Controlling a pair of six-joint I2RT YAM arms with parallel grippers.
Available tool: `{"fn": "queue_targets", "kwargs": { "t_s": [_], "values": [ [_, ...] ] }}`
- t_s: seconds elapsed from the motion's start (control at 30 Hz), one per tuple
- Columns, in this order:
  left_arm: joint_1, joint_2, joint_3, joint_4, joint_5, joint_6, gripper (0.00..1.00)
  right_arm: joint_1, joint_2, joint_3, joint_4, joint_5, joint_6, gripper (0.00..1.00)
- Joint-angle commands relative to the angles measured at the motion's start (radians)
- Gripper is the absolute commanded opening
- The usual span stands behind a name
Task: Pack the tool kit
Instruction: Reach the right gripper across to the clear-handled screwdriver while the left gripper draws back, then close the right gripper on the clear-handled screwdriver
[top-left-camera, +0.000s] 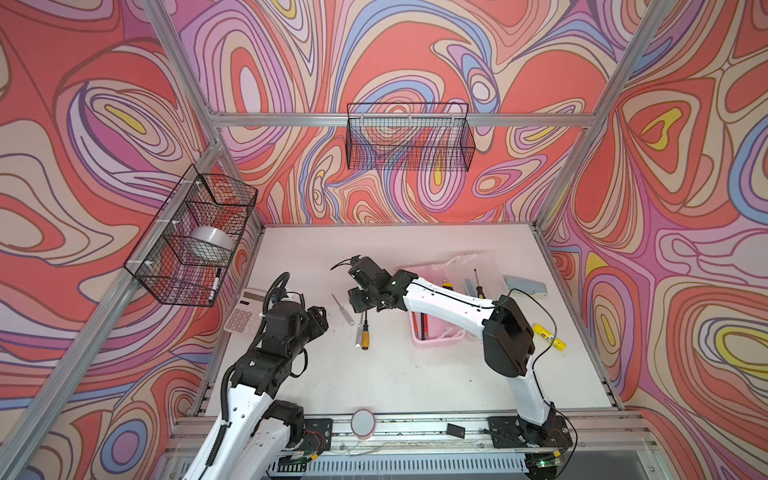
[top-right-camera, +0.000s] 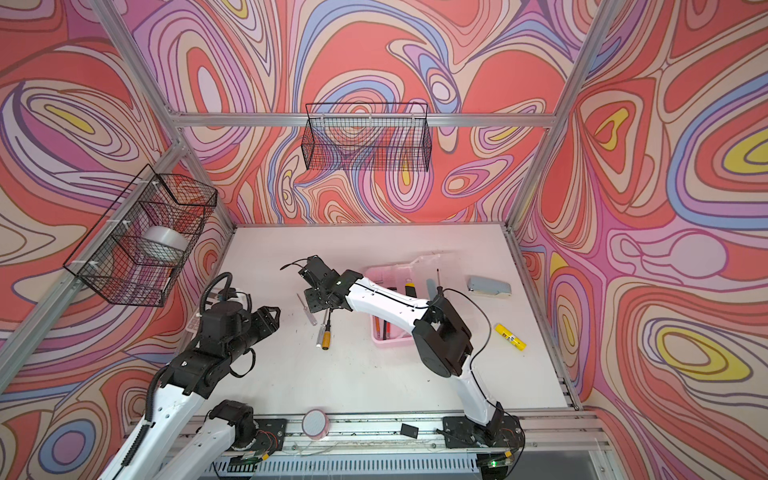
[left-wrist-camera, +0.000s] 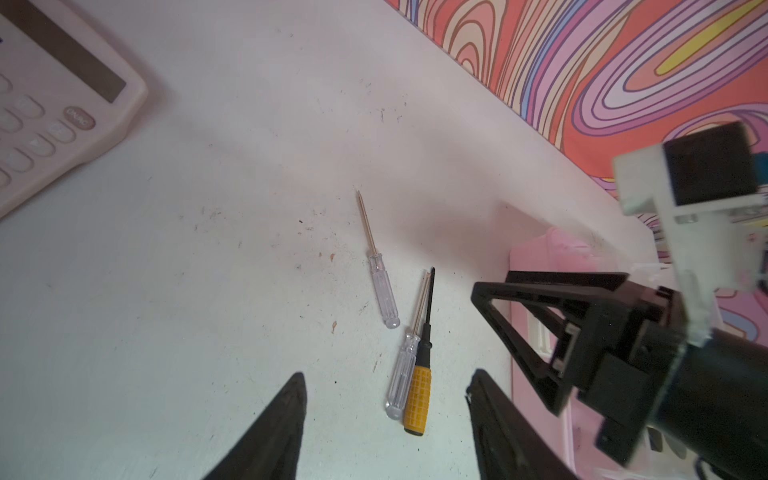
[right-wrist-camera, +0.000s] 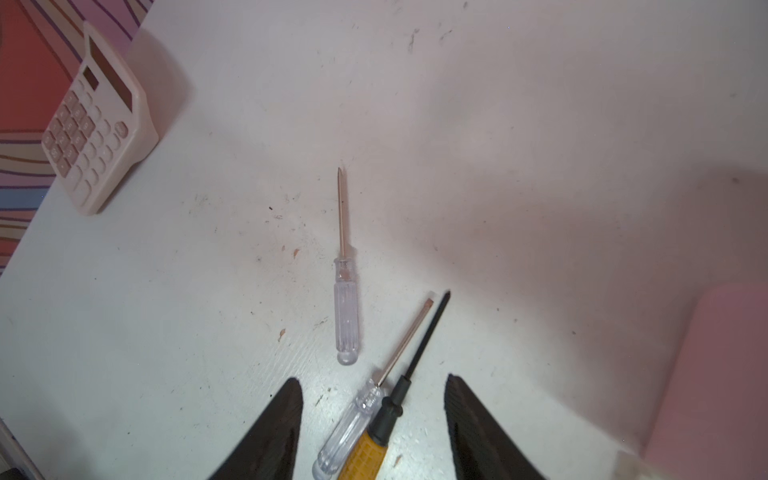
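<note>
Three screwdrivers lie on the white table. A clear-handled one (top-left-camera: 343, 309) (left-wrist-camera: 384, 291) (right-wrist-camera: 346, 311) lies alone. Beside it, a second clear-handled one (left-wrist-camera: 401, 382) (right-wrist-camera: 353, 419) touches a yellow-handled one (top-left-camera: 365, 336) (left-wrist-camera: 417, 392) (right-wrist-camera: 365, 455). My right gripper (top-left-camera: 365, 301) (top-right-camera: 320, 301) (right-wrist-camera: 372, 378) hovers open over this pair, nothing between its fingers. My left gripper (top-left-camera: 320, 320) (top-right-camera: 272, 318) (left-wrist-camera: 388, 374) is open and empty, left of the pair. The pink tray (top-left-camera: 436, 338) (top-right-camera: 390, 341) (left-wrist-camera: 536, 257) sits under the right arm with pencil-like items inside.
A pink calculator (top-left-camera: 243, 313) (right-wrist-camera: 95, 137) lies at the left edge. More screwdrivers (top-left-camera: 481, 286) and the open clear plastic lid (top-left-camera: 453, 266) lie right of the tray. A grey stapler (top-left-camera: 525, 284) and yellow glue stick (top-left-camera: 548, 336) lie right. Wire baskets (top-left-camera: 409, 137) hang on the walls.
</note>
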Motion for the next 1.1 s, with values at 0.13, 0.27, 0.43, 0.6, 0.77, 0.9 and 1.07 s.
{"fn": "queue_targets", "kwargs": {
  "t_s": [0.13,0.27,0.43,0.6,0.77,0.9,1.07],
  "values": [
    [0.139,-0.076,-0.214,0.038,0.290,-0.110,0.62,0.034,0.174,0.174,-0.104,-0.028,-0.061,0.40],
    [0.149,-0.103,-0.262,0.070,0.291,-0.126,0.62,0.037,0.222,0.218,-0.115,-0.028,-0.059,0.40],
    [0.152,-0.104,-0.278,0.080,0.283,-0.123,0.62,0.042,0.281,0.287,-0.156,-0.003,-0.067,0.43],
    [0.154,-0.085,-0.273,0.078,0.279,-0.111,0.62,0.046,0.319,0.333,-0.188,0.044,-0.067,0.42],
    [0.155,-0.074,-0.279,0.095,0.284,-0.108,0.61,0.047,0.334,0.336,-0.184,0.044,-0.080,0.42],
    [0.155,-0.064,-0.282,0.102,0.288,-0.108,0.61,0.048,0.345,0.336,-0.173,0.020,-0.077,0.41],
    [0.155,-0.051,-0.276,0.109,0.294,-0.110,0.61,0.049,0.364,0.347,-0.174,0.010,-0.072,0.40]
  ]
}}
